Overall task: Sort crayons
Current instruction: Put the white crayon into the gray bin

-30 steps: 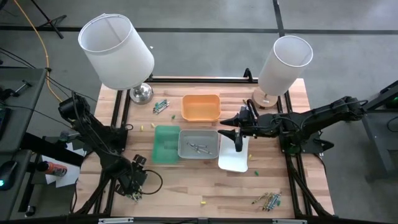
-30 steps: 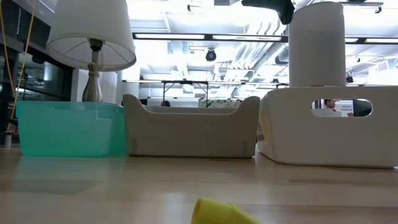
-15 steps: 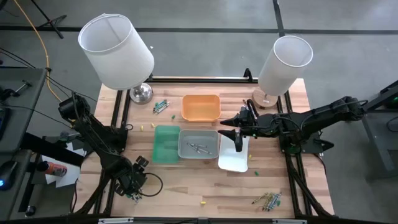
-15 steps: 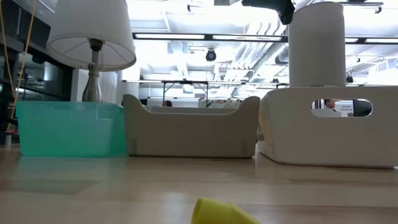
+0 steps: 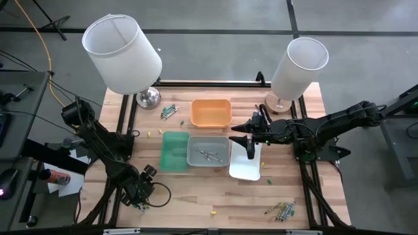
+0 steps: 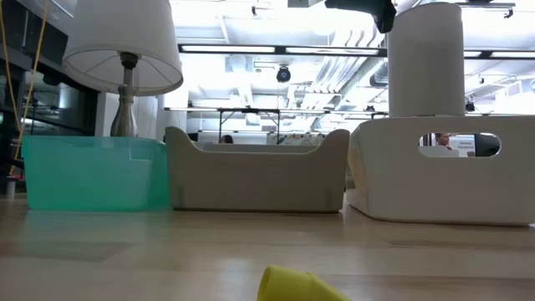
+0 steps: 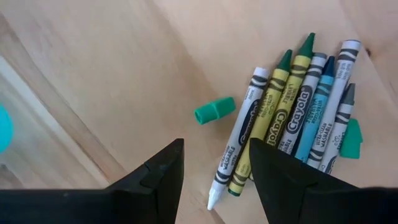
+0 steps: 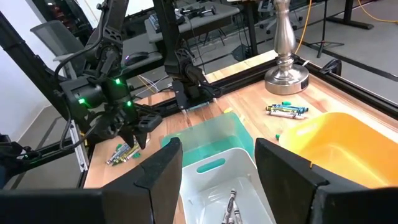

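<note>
On the wooden table [image 5: 196, 196], the left gripper [image 7: 214, 180] hangs open over a bunch of crayons [image 7: 292, 118] by the front left corner, ready to pick one, while the right gripper [image 8: 217, 177] waits open above the white tray [image 5: 209, 152] mid-table.

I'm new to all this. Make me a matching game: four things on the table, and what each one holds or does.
1. grey tray
2. orange tray
3. left gripper
4. right gripper

a. nothing in it
b. open above the white tray
c. crayons lying inside
d. open over a crayon pile

Pairs: 1-c, 2-a, 3-d, 4-b
</note>
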You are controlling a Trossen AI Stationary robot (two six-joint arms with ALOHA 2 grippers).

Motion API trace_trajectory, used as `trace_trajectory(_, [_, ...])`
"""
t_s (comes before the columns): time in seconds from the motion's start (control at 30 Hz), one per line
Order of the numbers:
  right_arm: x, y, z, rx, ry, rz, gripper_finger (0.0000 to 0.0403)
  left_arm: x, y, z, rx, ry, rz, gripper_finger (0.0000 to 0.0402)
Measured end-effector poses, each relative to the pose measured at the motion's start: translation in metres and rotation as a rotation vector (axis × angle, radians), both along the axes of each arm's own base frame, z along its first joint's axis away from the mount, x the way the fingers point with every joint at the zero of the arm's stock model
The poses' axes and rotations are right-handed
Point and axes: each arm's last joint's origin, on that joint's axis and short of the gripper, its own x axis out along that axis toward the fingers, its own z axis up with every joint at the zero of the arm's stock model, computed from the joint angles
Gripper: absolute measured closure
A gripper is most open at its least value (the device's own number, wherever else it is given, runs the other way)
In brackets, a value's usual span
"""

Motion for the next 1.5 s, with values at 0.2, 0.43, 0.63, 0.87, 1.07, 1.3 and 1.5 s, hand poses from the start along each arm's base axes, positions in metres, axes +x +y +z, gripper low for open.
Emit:
trace_trajectory(0.2, [0.000,0.000,0.000,-0.001,0.003,0.000,0.0206,0.002,-0.002,-0.010,0.041,0.026,-0.023,0.0234])
trace_trajectory(0.43, [0.000,0.000,0.000,-0.001,0.003,0.000,0.0206,0.004,-0.005,-0.020,0.069,0.047,-0.009,0.0234])
trace_trajectory(0.63, [0.000,0.000,0.000,-0.001,0.003,0.000,0.0206,0.004,-0.005,-0.021,0.072,0.049,0.010,0.0238])
trace_trajectory(0.87, [0.000,0.000,0.000,-0.001,0.004,0.000,0.0206,0.004,-0.005,-0.021,0.066,0.052,0.013,0.0324])
trace_trajectory(1.07, [0.000,0.000,0.000,0.024,0.000,-0.006,0.0206,0.008,-0.002,-0.022,0.046,0.072,0.102,0.0392])
trace_trajectory(1.3, [0.000,0.000,0.000,0.024,0.000,-0.007,0.0206,0.012,0.001,-0.017,0.016,0.068,0.135,0.0398])
trace_trajectory(1.5, [0.000,0.000,0.000,0.024,0.000,-0.007,0.0206,0.011,0.005,-0.006,-0.043,0.062,0.175,0.0400])
